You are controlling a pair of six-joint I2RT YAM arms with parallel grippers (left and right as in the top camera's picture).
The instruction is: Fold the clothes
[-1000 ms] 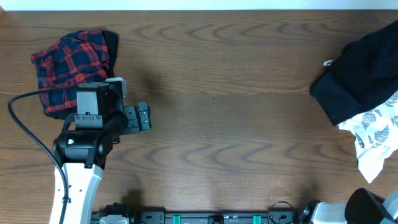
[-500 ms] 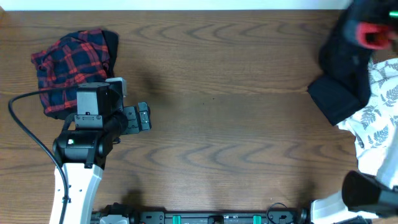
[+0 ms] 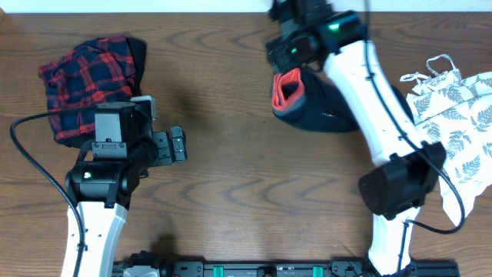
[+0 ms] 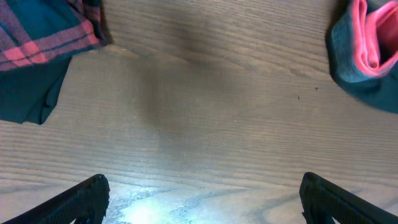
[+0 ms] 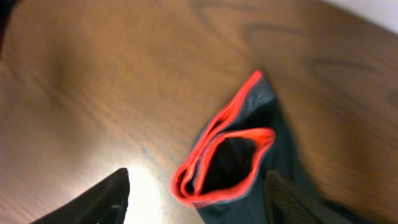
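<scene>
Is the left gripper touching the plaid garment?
Apart. The left wrist view shows bare table between the left gripper and the plaid garment.

Nothing readable in any view: no text, label, brand, number or sign.
- Plaid piece [image 3: 81, 77]: check pattern only, no lettering.
- Leaf-print top [image 3: 461, 115]: leaf motif only.
- Black leggings [image 3: 327, 108]: no readable label on the cloth or on the coral waistband.
- Table [image 3: 246, 177]: wood grain only.
</scene>
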